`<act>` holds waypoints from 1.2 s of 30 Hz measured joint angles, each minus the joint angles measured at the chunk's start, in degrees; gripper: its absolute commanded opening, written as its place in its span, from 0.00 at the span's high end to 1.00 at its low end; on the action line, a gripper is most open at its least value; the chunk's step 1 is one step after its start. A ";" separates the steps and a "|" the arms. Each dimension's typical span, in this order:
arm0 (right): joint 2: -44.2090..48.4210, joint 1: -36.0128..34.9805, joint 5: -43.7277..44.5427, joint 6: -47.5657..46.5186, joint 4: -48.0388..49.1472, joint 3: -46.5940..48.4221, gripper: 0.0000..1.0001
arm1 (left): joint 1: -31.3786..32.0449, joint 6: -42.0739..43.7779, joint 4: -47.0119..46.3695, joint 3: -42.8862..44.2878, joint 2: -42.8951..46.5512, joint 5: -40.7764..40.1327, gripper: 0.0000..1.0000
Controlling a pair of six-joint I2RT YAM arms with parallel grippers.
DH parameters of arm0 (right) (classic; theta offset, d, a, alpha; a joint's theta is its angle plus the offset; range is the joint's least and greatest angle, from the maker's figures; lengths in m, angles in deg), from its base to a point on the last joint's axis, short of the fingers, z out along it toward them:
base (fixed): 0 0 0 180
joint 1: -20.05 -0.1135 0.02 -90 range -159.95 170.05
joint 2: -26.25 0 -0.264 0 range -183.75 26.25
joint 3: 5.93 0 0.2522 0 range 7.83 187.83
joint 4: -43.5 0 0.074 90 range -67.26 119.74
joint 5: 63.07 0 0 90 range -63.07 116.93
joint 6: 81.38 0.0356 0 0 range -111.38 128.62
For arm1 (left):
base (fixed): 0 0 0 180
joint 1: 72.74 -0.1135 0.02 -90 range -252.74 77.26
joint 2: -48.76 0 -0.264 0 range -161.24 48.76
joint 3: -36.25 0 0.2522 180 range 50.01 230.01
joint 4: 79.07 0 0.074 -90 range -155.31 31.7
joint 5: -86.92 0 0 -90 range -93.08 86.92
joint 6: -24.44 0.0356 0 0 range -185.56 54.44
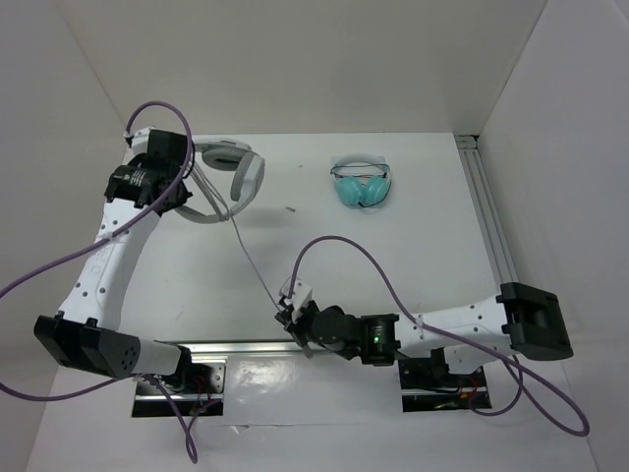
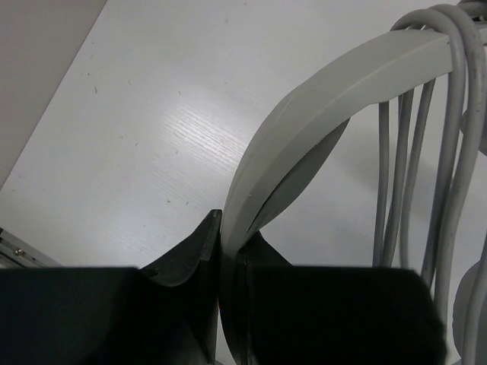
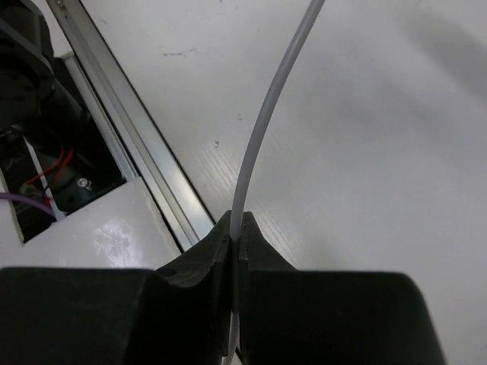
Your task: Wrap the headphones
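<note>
**A:** On the far left of the table (image 1: 413, 265), why are the headphones (image 1: 239, 175) pinned like that?

**B:** I'd judge the left gripper (image 2: 227, 237) is acting as an anchor. It is clenched on the wide headband (image 2: 327, 91), so the set cannot slide while cable goes round it.

**A:** And the right gripper (image 3: 234, 228), near the middle front?

**B:** Pinched tight on the cable (image 1: 252, 258), which runs straight from the headphones to it. It is held taut, I think, so the next turn lies snug.

**A:** What does the overhead view miss?

**B:** Only the left wrist camera shows several loops (image 2: 445, 152) draped over the headband up close. The right wrist camera shows the thin cable passing between the closed fingers.

**A:** And what do the wrist views lack?

**B:** The whole layout, and the small teal headphones (image 1: 361, 184) sitting well apart, far and right of centre.
</note>
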 measured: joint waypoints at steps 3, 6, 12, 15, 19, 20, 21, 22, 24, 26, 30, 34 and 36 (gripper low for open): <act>2.91 -2.71 4.33 -1.03 -4.72 2.38 1.00 | 0.39 0.79 -0.76 -2.32 -0.61 -1.60 1.00; 5.20 -5.70 8.72 -2.51 -9.66 5.86 1.00 | 2.67 1.01 -1.38 -3.96 -1.07 -4.76 1.00; 8.70 -7.72 14.78 -5.84 -17.84 13.46 1.00 | 12.00 1.03 -1.05 -7.67 -1.81 -12.20 1.00; 10.08 -7.72 18.75 -8.07 -20.55 17.11 1.00 | 16.33 -0.33 1.22 -8.39 -4.50 -14.86 1.00; 11.43 -7.72 25.38 -13.18 -22.16 19.69 1.00 | 23.82 -1.05 3.19 -11.26 -5.88 -16.74 1.00; 11.67 -7.69 26.67 -14.64 -22.27 19.96 1.00 | 25.97 -1.01 3.63 -11.91 -5.68 -16.98 1.00; 11.96 -7.61 27.82 -16.24 -22.29 20.13 1.00 | 28.15 -0.85 3.85 -12.46 -5.44 -16.94 1.00; 12.24 -7.30 28.65 -17.94 -22.27 20.24 1.00 | 30.29 -0.33 3.85 -12.83 -5.16 -16.81 1.00; 12.76 -6.29 30.62 -21.59 -21.62 20.39 1.00 | 33.53 1.77 3.32 -13.29 -4.37 -16.09 1.00; 13.03 -4.46 31.85 -24.61 -20.83 20.44 1.00 | 36.33 3.80 2.84 -13.73 -3.34 -15.28 1.00; 13.66 0.61 32.63 -31.04 -17.51 19.52 0.99 | 42.18 6.73 2.43 -14.84 -2.10 -14.01 1.00; 17.00 7.93 27.10 -33.44 -16.17 15.28 0.90 | 48.43 8.22 1.01 -16.74 -0.76 -11.17 1.00; 18.12 12.44 22.69 -33.03 -16.79 14.10 0.90 | 50.62 8.37 -0.37 -16.96 0.20 -10.05 1.00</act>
